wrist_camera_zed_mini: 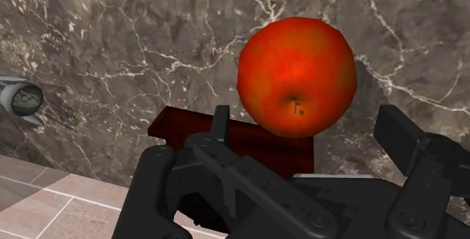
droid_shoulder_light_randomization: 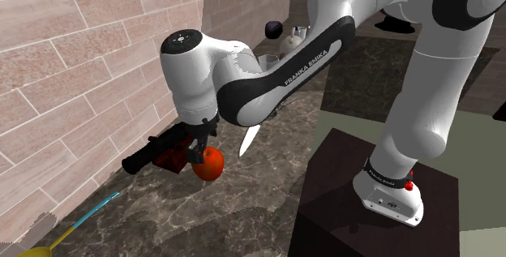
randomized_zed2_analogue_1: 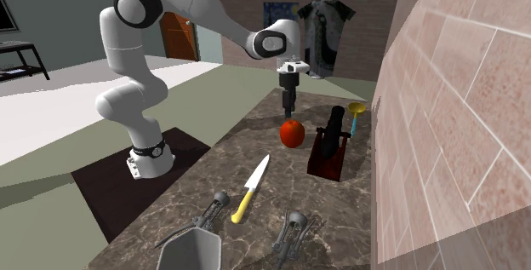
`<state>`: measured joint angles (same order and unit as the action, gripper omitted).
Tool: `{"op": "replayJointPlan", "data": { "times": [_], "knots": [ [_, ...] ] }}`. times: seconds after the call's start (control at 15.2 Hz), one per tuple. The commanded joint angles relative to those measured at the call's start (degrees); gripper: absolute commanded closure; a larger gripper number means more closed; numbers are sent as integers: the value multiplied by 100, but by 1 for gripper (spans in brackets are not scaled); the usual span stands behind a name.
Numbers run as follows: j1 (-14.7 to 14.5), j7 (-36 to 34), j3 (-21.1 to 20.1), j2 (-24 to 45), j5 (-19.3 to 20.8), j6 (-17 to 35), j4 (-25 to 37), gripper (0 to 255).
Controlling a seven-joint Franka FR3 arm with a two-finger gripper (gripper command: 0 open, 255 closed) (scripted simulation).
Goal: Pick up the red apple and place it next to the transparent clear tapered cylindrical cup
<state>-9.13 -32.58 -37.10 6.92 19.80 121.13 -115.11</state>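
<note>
A red apple (droid_shoulder_light_randomization: 210, 164) (randomized_zed2_analogue_1: 292, 132) (wrist_camera_zed_mini: 296, 75) rests on the dark marble counter (droid_shoulder_light_randomization: 243, 207), close to a dark red holder. My black gripper (droid_shoulder_light_randomization: 199, 150) (randomized_zed2_analogue_1: 289, 106) (wrist_camera_zed_mini: 309, 132) hangs just above the apple, pointing down at it. Its fingers (wrist_camera_zed_mini: 399, 136) stand apart on either side of the apple and do not touch it. A pale tapered cup (randomized_zed2_analogue_1: 196, 251) stands at the counter's end in the second exterior view's foreground. In the shoulder view a small clear cup (droid_shoulder_light_randomization: 300, 32) shows at the far end.
The dark red holder (randomized_zed2_analogue_1: 326, 156) (droid_shoulder_light_randomization: 172, 160) carries a black object (randomized_zed2_analogue_1: 335, 123) next to the brick wall (droid_shoulder_light_randomization: 73, 69). A yellow-handled knife (randomized_zed2_analogue_1: 250, 190) (droid_shoulder_light_randomization: 249, 139) lies past the apple. Two whisks (randomized_zed2_analogue_1: 294, 230) lie near the cup. A yellow and blue utensil (droid_shoulder_light_randomization: 77, 224) lies by the wall.
</note>
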Motion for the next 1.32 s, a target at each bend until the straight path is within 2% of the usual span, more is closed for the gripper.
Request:
{"op": "replayJointPlan", "data": {
  "times": [0.0,0.53,0.59,1.25],
  "knots": [
    [-2,-74,28,115,113,155,-73,0],
    [-3,-73,29,114,112,154,-72,0],
    [-3,-73,29,114,112,154,-72,255],
    [4,-34,21,75,71,94,-37,255]
  ]
}}
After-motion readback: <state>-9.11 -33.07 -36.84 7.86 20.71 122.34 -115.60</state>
